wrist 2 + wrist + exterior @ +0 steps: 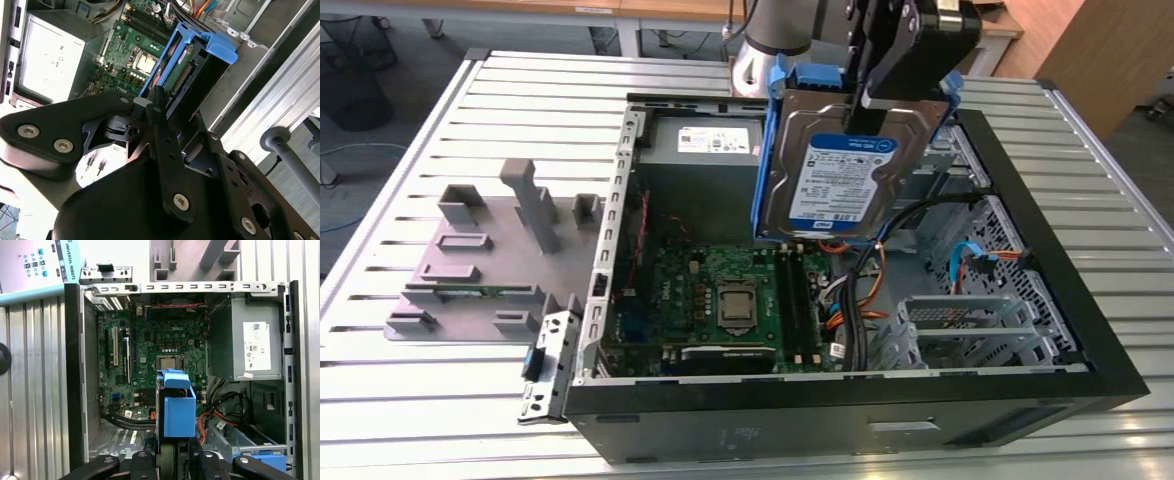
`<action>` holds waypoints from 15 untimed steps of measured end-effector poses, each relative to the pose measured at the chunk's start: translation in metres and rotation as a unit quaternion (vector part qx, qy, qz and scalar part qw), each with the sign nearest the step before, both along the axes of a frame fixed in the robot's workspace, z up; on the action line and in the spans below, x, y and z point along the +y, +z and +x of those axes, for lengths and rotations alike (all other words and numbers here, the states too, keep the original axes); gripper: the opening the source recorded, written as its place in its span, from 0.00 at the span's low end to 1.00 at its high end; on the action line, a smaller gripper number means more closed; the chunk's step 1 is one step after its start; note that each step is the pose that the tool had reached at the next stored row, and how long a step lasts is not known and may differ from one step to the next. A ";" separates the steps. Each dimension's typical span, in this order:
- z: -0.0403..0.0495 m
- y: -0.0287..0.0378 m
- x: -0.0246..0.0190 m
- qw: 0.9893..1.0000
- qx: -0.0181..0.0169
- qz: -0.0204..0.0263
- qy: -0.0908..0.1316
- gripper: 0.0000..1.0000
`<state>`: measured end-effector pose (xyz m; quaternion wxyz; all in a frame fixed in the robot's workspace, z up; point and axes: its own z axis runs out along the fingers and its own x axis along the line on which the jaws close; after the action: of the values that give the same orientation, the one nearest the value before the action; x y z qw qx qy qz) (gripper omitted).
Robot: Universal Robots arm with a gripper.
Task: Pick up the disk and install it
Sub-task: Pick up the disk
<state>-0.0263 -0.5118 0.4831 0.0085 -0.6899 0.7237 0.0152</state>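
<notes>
The disk [834,185] is picked up & held tight by the gripper [887,100] over the open PC case [854,405]; not put in yet.

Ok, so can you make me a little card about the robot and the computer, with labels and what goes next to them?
thing: disk, hanging upright in its blue frame, label toward the exterior camera
held by: gripper, shut on the disk's upper end
where: in the air above the open computer case, not in it yet
under it: green motherboard
beside the case: grey fixture plate, at the exterior view's left
all on: slatted metal table
</notes>
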 end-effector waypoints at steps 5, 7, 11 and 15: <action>0.0000 -0.0001 -0.0042 1.000 0.000 0.000 0.000 0.35; 0.0000 -0.0001 -0.0057 1.000 0.000 -0.001 0.000 0.35; 0.0000 -0.0001 -0.0088 1.000 0.000 -0.001 0.000 0.35; 0.0000 0.0000 -0.0118 1.000 0.000 -0.001 0.000 0.35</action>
<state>-0.0263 -0.5236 0.4831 0.0077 -0.6900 0.7237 0.0143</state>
